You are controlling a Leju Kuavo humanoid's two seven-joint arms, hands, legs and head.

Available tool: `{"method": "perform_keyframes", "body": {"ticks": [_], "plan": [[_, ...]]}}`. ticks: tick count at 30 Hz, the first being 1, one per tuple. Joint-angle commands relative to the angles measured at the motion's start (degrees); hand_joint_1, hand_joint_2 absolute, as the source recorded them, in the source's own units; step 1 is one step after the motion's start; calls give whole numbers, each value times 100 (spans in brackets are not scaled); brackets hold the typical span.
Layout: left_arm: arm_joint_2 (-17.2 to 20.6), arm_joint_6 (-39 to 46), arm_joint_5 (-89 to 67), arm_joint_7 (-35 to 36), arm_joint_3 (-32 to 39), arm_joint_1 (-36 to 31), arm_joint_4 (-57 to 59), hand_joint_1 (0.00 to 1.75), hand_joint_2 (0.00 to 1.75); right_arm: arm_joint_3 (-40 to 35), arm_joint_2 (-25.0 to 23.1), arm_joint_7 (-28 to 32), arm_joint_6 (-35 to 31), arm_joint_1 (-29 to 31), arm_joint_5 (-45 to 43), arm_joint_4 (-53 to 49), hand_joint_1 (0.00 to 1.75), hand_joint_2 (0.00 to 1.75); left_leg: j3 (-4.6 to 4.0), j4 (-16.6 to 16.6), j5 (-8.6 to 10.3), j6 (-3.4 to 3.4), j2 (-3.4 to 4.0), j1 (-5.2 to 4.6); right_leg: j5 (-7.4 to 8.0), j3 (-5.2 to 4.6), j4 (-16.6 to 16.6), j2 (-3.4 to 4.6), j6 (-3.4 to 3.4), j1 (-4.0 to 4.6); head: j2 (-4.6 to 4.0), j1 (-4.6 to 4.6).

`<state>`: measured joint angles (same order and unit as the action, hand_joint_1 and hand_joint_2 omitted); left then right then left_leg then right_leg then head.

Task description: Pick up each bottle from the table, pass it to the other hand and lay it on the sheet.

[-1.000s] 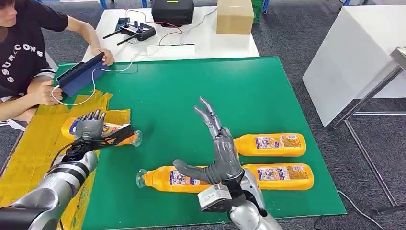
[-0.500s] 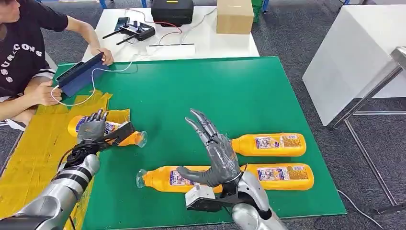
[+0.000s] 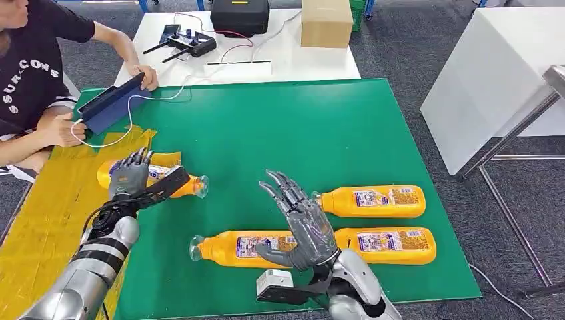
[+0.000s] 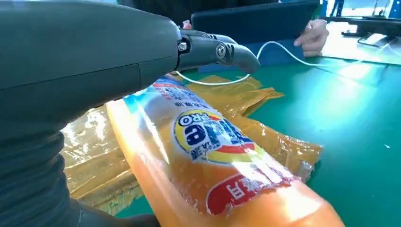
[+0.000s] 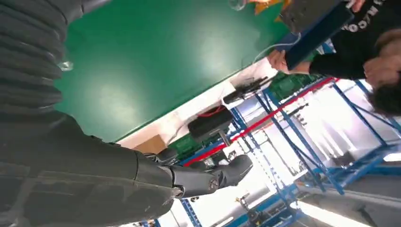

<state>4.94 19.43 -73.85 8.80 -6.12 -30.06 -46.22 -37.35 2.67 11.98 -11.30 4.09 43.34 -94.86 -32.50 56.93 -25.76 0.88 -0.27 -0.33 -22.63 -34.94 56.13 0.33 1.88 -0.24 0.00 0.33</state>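
The left hand (image 3: 133, 175) is open above an orange bottle (image 3: 170, 183) on its side, just at the edge where the yellow sheet (image 3: 46, 220) meets the green surface (image 3: 280, 127). Over the last second the bottle has shifted a little away from the sheet's middle, so its clear cap end now pokes further out over the green. In the left wrist view the outstretched fingers are above the bottle and the crinkled sheet shows close around it; whether the bottle already rests there cannot be told.

The right hand (image 3: 300, 220) holds nothing, its fingers spread wide. In that same second it has dropped and tipped forward, from pointing up and away from the sheet to hovering still high above the near bottle (image 3: 243, 248), the one lying closest to the sheet among those left on the green. Two more bottles lie beyond it, farther from the sheet: one (image 3: 373, 201) toward the back, one (image 3: 390, 245) in line with the near bottle.

So the two arms look to be working at once: the left is finishing a lay-down while the right already heads for the next pick. Three bottles are still to go. The risk is on the sheet side, since the bottle now straddles the sheet's edge and is partly off it.

A person sits beyond the sheet holding a dark tablet (image 3: 110, 103).
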Motion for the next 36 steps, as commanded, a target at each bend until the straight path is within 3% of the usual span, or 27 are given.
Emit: {"method": "perform_keyframes", "body": {"ticks": [1,5,10,14,16,22,36], "plan": [[175,-5,-427,452,86,169,-689,0,175,-95,337,-327,211,-40,481,423,0,175,31,-4,-15,-8,10,11,-9,33,-11,5,-2,11,0,-2],[190,66,-721,640,151,251,-792,0,175,-208,404,-366,235,-21,592,519,0,175,32,-5,-14,-8,5,9,-10,35,-11,0,-1,9,0,-2],[-63,-39,339,-202,319,532,-1375,0,175,-339,704,-762,490,7,1011,755,0,175,32,-5,-13,-6,4,10,-8,38,-14,-1,-1,10,0,-2],[-93,-102,521,-253,269,659,-1656,0,175,-348,740,-774,468,16,1062,878,0,175,19,-5,-7,-4,-3,5,-5,24,-13,-5,1,5,0,-2],[-218,-218,1715,-1071,304,889,-2143,0,175,-383,800,-939,490,9,1238,937,0,175,28,-3,-13,-6,-1,7,-10,33,-12,-5,0,8,0,0],[-366,-897,4123,-2306,-56,1727,-3800,0,175,-352,772,-1167,382,108,1501,1326,0,175,29,-4,-18,-5,6,6,-12,32,-14,1,1,6,0,-2],[-480,-1141,4880,-2744,-579,1937,-4403,0,175,-186,514,-1197,522,446,1386,2014,0,175,29,-3,-17,-6,8,7,-8,29,-12,1,-1,7,0,-4]]}}
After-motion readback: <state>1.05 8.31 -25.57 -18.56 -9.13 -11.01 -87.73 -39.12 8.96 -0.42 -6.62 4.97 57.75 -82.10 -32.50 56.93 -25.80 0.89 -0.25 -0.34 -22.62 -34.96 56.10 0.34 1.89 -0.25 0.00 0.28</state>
